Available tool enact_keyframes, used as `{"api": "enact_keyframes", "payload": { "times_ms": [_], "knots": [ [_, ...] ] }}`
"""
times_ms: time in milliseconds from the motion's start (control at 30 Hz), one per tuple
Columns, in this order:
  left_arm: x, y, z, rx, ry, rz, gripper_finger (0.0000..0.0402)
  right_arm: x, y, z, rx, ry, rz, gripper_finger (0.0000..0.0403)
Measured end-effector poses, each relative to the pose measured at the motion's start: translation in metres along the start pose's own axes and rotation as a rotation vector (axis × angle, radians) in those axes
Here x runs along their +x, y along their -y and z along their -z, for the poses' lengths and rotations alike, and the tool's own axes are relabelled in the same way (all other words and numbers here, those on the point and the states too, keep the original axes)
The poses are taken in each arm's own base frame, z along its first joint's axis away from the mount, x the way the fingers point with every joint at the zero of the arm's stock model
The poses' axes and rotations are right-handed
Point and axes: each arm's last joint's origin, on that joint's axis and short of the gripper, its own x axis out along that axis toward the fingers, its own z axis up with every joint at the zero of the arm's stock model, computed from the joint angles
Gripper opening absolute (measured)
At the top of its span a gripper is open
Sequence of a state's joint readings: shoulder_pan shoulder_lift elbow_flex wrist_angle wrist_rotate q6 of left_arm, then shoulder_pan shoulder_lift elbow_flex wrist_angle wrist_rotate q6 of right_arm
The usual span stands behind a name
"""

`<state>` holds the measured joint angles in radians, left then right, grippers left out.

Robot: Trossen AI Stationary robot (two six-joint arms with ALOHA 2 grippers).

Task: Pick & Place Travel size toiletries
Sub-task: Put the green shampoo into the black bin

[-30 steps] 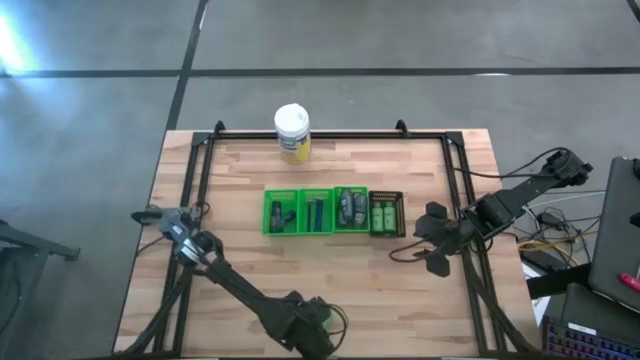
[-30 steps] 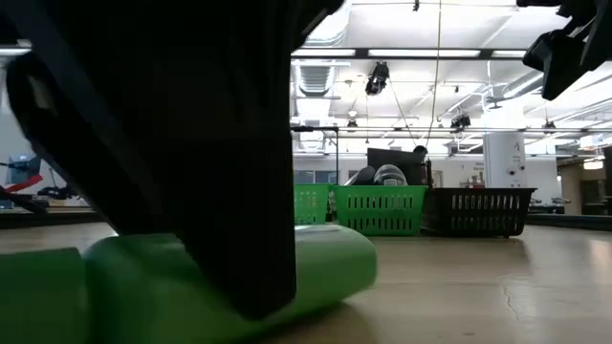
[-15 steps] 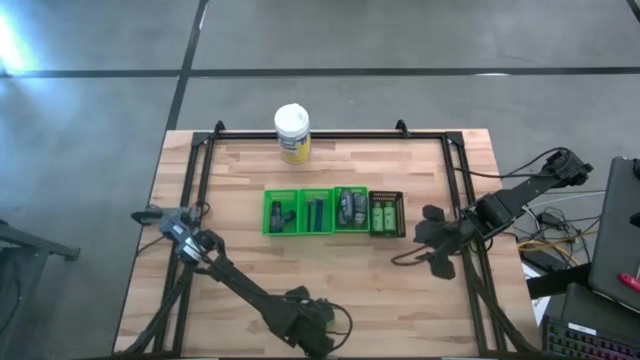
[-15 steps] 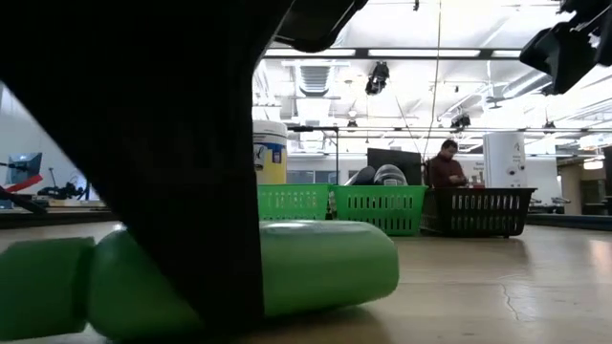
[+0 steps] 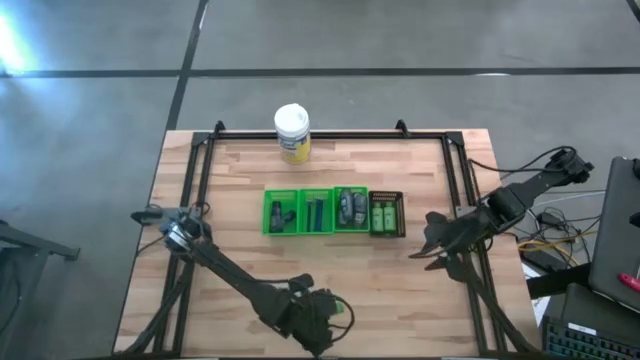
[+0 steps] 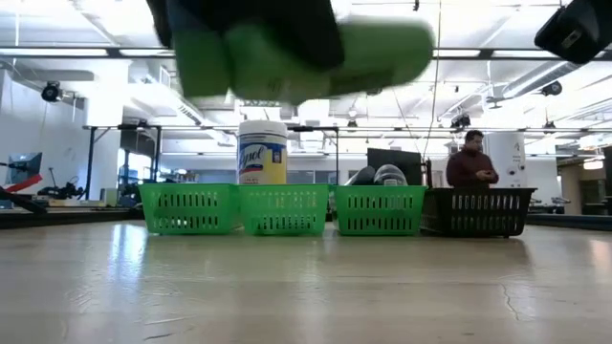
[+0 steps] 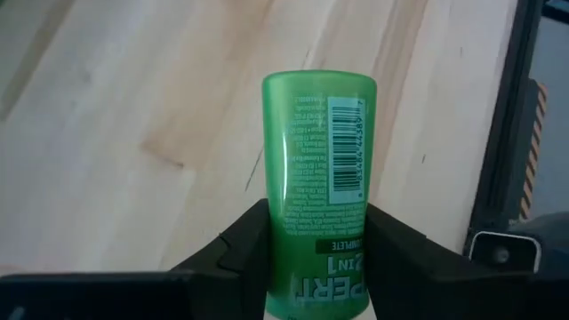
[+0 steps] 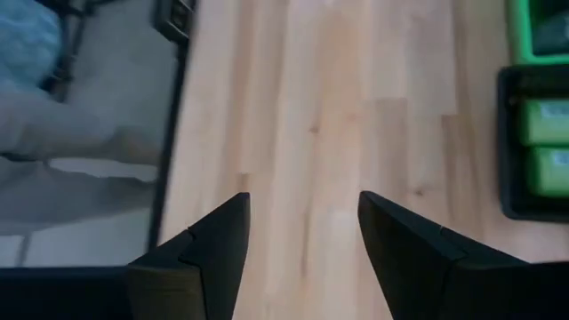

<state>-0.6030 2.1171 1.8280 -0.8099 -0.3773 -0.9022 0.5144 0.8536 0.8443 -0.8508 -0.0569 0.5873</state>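
Green bottle is clamped in the left end effector, lifted off the surface; carrying to the baskets looks next.

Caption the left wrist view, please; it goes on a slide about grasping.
Left gripper shut on a green bottle, label and barcode up, above the wooden table.
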Motion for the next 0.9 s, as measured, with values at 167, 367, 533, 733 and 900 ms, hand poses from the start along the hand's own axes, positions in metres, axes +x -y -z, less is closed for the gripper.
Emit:
{"api": "enact_keyframes", "payload": {
  "times_ms": [167,367,533,733,900],
  "knots": [
    [0.0,-0.004,-0.012,0.036,0.032,0.019,0.0143,-0.007,-0.005,-0.005,-0.008,0.081,-0.088,0.0207],
    [0.005,-0.016,-0.027,0.126,0.05,0.004,0.0143,0.004,-0.016,-0.023,-0.033,0.225,-0.173,0.0199],
    [0.0,-0.032,-0.047,0.208,0.077,-0.018,0.0142,0.017,-0.021,-0.032,0.009,0.24,-0.192,0.0194],
    [-0.016,-0.052,-0.069,0.319,0.139,-0.083,0.0142,0.024,-0.022,-0.037,0.126,0.264,-0.185,0.0203],
    [-0.028,-0.065,-0.079,0.401,0.219,-0.237,0.0142,0.023,-0.014,-0.044,0.31,0.373,-0.095,0.0218]
  ]
}}
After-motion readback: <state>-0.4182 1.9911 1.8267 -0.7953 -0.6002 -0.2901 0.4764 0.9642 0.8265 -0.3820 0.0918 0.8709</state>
